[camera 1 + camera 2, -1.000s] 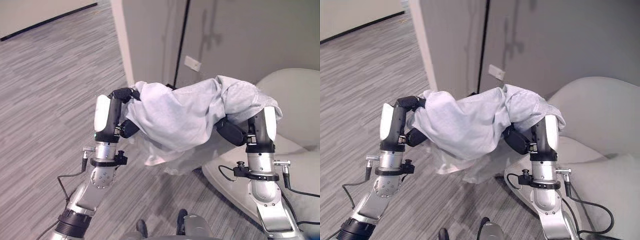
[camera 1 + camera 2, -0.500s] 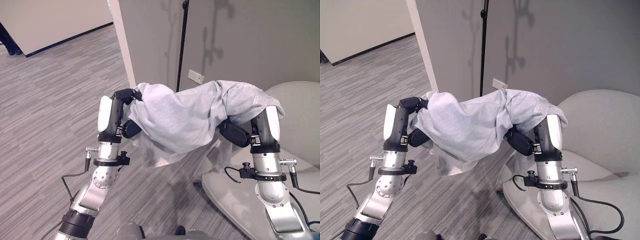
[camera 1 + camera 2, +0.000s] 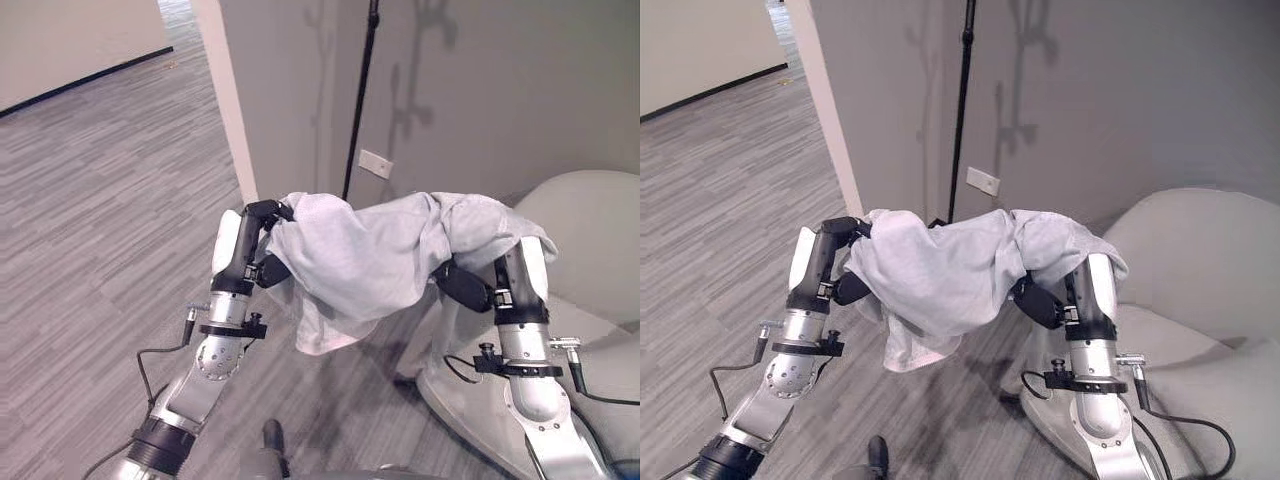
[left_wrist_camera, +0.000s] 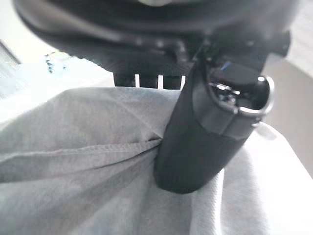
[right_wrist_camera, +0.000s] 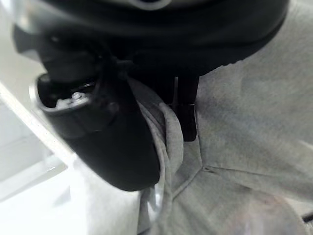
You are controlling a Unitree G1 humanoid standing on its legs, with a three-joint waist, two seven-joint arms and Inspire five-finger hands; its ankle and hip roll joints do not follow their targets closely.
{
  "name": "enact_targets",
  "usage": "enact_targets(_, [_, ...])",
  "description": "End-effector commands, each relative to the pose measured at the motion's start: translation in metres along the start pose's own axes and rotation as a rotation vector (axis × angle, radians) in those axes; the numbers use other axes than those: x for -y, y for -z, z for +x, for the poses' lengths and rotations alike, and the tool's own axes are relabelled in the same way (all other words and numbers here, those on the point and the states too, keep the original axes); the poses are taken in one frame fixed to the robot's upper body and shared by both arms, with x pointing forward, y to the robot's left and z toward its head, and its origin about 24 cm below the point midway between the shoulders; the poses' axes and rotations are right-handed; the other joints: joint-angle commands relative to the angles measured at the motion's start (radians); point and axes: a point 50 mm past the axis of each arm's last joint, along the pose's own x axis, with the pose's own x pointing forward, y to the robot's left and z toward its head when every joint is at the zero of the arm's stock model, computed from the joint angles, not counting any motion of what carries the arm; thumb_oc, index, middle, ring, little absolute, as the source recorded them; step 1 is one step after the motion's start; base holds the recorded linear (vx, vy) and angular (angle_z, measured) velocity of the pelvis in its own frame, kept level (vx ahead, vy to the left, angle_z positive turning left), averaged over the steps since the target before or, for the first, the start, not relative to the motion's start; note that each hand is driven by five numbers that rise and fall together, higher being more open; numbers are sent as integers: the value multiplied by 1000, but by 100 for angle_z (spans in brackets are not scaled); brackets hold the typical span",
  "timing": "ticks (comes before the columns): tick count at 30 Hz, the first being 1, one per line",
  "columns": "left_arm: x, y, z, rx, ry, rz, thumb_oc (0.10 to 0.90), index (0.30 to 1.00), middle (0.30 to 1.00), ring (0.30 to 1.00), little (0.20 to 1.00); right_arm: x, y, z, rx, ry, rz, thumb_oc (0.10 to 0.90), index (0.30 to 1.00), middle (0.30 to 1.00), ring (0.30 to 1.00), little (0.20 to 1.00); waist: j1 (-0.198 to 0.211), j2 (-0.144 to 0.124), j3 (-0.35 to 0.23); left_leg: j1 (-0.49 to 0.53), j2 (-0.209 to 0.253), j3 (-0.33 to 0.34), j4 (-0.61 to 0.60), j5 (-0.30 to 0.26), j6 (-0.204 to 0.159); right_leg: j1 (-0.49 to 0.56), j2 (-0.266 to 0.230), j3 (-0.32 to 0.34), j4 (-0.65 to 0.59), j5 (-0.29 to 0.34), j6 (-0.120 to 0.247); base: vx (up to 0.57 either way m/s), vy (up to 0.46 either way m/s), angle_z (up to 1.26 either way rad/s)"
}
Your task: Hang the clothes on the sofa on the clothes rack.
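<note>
Grey walls and striped carpet are framing the scene, with the black pole of the clothes rack (image 3: pixel 356 98) rising beyond both hands and the pale sofa (image 3: pixel 585 240) lying beside the right robot hand (image 3: pixel 463 283). The grey garment (image 3: pixel 375 250) is hanging in the air, stretched crosswise between the hands. The left robot hand (image 3: pixel 262 240) is pinching one end, the right robot hand is clutching the other. The left robot hand appears nearer the pole.

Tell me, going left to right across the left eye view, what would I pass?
Left hand → grey garment draped between both hands → right hand → pale sofa.
</note>
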Motion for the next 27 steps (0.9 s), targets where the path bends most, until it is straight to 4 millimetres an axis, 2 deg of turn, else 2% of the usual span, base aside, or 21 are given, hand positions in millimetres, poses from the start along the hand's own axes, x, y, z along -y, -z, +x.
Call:
enact_targets(1, [-63,-28,28,192,-299,26,400,300,300,300,300,43,-16,31,173,291,-143,400,300,300,300,300,21,39,-73,98,13,-2,-87,-137,-3,27,7,-78,-33,225,44,352,528,-33])
enact_targets(2, [-64,-27,27,193,-292,51,400,300,300,300,300,44,-17,29,174,296,-147,400,300,300,300,300,9,40,-72,121,4,0,-115,-132,-2,3,44,-71,-32,182,43,150,176,-13])
enact_targets(3, [-64,-27,27,193,-292,57,400,300,300,300,300,43,-17,29,174,294,-145,400,300,300,300,300,12,39,-74,123,12,3,-115,-136,-10,-1,52,-63,-25,168,39,139,167,-4])
enact_targets(4, [-66,-28,27,201,-292,90,400,300,300,300,300,49,-16,27,170,315,-162,400,300,300,300,300,-6,41,-67,134,10,12,-115,-140,-18,-49,143,-45,-75,63,32,74,54,7])
enact_targets(5, [-66,-28,27,202,-292,90,400,300,300,300,300,49,-16,27,171,315,-162,400,300,300,300,300,-4,42,-68,133,14,15,-115,-140,-19,-50,147,-48,-77,60,24,97,113,7])
enact_targets(6, [-68,-28,27,200,-300,100,400,300,300,300,300,51,-16,27,172,328,-160,400,300,300,300,300,-10,42,-62,141,17,23,-115,-139,-27,-72,197,-31,-119,25,16,36,40,-3])
enact_targets(7, [-70,-26,30,198,-308,126,400,300,300,300,300,53,-17,28,178,342,-163,400,300,300,300,300,-19,37,-54,149,10,30,-115,-138,-27,-102,239,-13,-157,24,15,96,70,-13])
enact_targets(9, [-71,-25,37,200,-318,159,400,300,300,300,300,55,-18,28,189,345,-185,400,300,300,300,300,-29,24,-46,177,-5,29,-115,-154,-30,-116,325,76,-301,52,37,188,68,-16])
enact_targets(10, [-67,-25,42,202,-315,151,400,300,300,300,300,57,-18,28,192,355,-210,400,300,300,300,300,-35,16,-42,200,-20,32,-115,-171,-26,-121,368,130,-403,103,52,181,61,-6])
enact_targets(14, [-58,-25,43,193,-299,101,400,300,300,300,300,55,-17,25,177,343,-189,400,300,300,300,300,-39,14,-41,226,-37,33,-115,-187,-17,-142,388,144,-470,167,72,243,43,7])
enact_targets(16, [-51,-23,38,167,-267,58,400,300,300,300,300,50,-14,22,160,318,-173,400,300,300,300,300,-38,17,-43,252,-46,30,-115,-203,-11,-133,383,108,-482,178,75,309,-11,-2])
enact_targets(17, [-44,-20,32,140,-240,23,400,300,300,300,300,45,-13,21,151,304,-154,400,300,300,300,300,-30,20,-48,278,-53,35,-115,-220,-6,-125,375,62,-480,177,72,226,-19,4])
enact_targets(18, [-44,-20,32,140,-240,23,400,300,300,300,300,45,-13,21,151,304,-154,400,300,300,300,300,-30,20,-48,278,-53,35,-115,-220,-6,-125,375,62,-480,177,72,500,-59,14])
enact_targets(19, [-40,-17,28,107,-231,-17,400,300,300,300,300,42,-12,21,141,297,-139,400,300,300,300,300,-23,30,-51,313,-47,34,-115,-243,-8,-118,367,11,-458,161,76,297,-34,12])
enact_targets(20, [-41,-17,27,104,-229,-21,400,300,300,300,300,41,-11,20,140,295,-141,400,300,300,300,300,-27,36,-49,320,-42,28,-115,-248,-9,-118,368,8,-440,147,79,604,-102,9])
enact_targets(21, [-35,-15,24,83,-210,-53,400,300,300,300,300,40,-10,18,132,303,-146,400,300,300,300,300,-27,39,-62,351,-42,36,-115,-271,-12,-101,367,-5,-430,108,56,463,-95,7])
enact_targets(23, [-33,-13,24,74,-211,-70,400,300,300,300,300,39,-9,18,130,295,-150,400,300,300,300,300,-28,45,-62,360,-34,39,-89,-289,-18,-94,371,4,-408,81,44,455,-113,15])
enact_targets(24, [-29,-14,27,78,-206,-78,400,300,300,300,300,43,-10,19,140,314,-154,400,300,300,300,300,-35,56,-66,340,-12,61,47,-287,-52,-59,379,11,-404,57,31,321,-105,16])
enact_targets(25, [-29,-14,27,79,-206,-79,400,300,300,300,300,43,-10,19,141,315,-156,400,300,300,300,300,-35,56,-64,333,-8,61,65,-295,-57,-57,381,11,-407,57,29,446,-139,13])
enact_targets(26, [-30,-16,29,90,-207,-81,400,300,300,300,300,47,-12,21,153,326,-175,400,300,300,300,300,-36,53,-62,306,6,78,139,-258,-73,-34,378,11,-414,57,25,307,-194,12])
enact_targets(27, [-34,-20,33,113,-223,-87,400,300,300,300,300,56,-16,25,184,364,-197,400,300,300,300,300,-29,39,-51,221,47,100,348,-176,-127,23,381,17,-456,53,5,292,-228,12])
